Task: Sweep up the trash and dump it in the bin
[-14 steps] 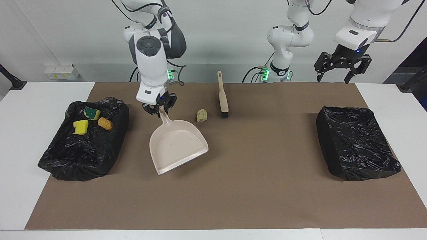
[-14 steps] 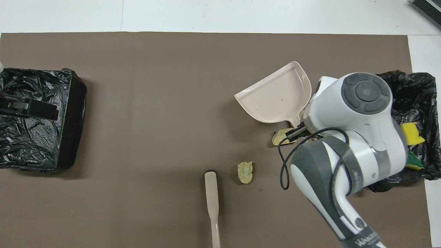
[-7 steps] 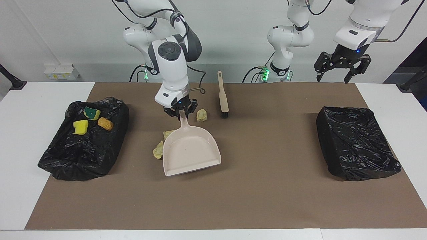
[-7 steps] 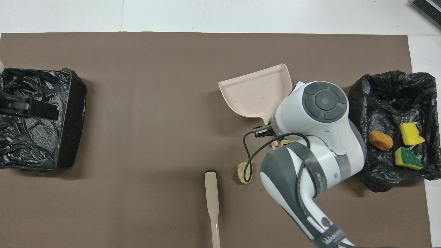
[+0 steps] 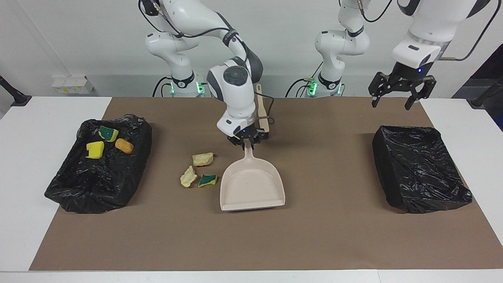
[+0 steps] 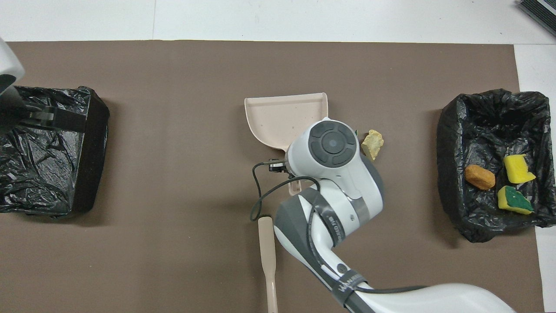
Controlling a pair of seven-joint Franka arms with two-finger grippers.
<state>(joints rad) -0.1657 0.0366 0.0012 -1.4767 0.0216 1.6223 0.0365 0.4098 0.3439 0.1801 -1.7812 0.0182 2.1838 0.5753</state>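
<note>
Beside 3 trash chunks (image 5: 199,170), right gripper (image 5: 247,140) clamps dustpan (image 5: 251,187) handle; left gripper (image 5: 401,91) spread, idle.

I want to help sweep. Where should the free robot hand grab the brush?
Best by the bare handle end of the brush, coming straight down from above. It lies flat on the mat with the handle toward the robots, and its bristle end is hidden by the right gripper holding the dustpan.

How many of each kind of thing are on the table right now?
Sponge and foam chunks: 6, three in one bin, three on the mat
Lined bins: 2
Dustpan: 1
Brush: 1
Total: 10
</note>
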